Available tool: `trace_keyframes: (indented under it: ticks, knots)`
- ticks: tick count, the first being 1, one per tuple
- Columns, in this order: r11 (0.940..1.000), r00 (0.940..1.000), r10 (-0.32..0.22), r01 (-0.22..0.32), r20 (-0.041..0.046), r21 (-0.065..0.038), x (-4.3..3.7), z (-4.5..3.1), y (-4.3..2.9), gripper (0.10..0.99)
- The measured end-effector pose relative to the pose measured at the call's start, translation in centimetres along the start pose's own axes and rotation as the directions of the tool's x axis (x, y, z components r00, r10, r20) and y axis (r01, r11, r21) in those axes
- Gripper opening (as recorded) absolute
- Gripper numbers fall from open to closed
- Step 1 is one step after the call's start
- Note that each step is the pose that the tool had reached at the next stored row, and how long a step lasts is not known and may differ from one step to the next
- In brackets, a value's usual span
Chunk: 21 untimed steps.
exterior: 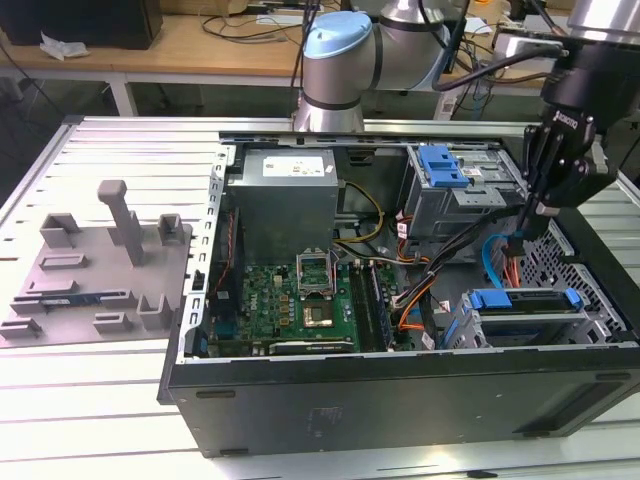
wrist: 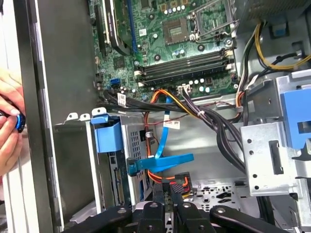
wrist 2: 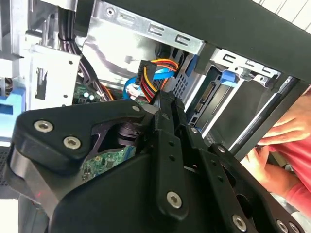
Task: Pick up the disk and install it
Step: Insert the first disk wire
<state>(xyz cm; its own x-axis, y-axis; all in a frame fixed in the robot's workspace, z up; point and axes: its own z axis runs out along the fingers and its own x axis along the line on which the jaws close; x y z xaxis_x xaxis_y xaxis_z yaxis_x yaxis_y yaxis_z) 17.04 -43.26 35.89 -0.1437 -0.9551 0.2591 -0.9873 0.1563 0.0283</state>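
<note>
Gripper [wrist: 168, 187] fingers sit nearly shut, tips at the plug [wrist: 180, 179]; 1 disk [exterior: 525, 318] lies caged near, at the exterior view's right. We should keep the plug square to it.

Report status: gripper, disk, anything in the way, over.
Gripper nearly shut, tip at the power connector. Disk in the drive bay. Person's hand at case edge.

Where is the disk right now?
In the exterior view, the disk lies inside the case toward the exterior view's right, just below the gripper and the cables.
</note>
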Motion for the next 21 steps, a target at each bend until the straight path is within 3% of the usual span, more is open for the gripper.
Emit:
trace_keyframes:
  ticks: [1, 4, 11, 15, 21]
  knots:
    - [1.0000, 1.0000, -0.002, 0.002, 0.0088, -0.007, 0.18, -0.20, -0.04, 0.169]
    - [0.9999, 0.9997, -0.005, 0.005, 0.0241, -0.016, 0.57, -0.51, -0.19, 0.169]
    - [0.9997, 0.9990, -0.009, 0.009, 0.0449, -0.020, 1.47, -0.30, -0.64, 0.169]
    - [0.9997, 0.9985, -0.012, 0.013, 0.0528, -0.021, 1.94, -0.19, -0.83, 0.169]
    - [0.9996, 0.9983, -0.016, 0.017, 0.0560, -0.021, 3.18, 0.13, -1.18, 0.169]
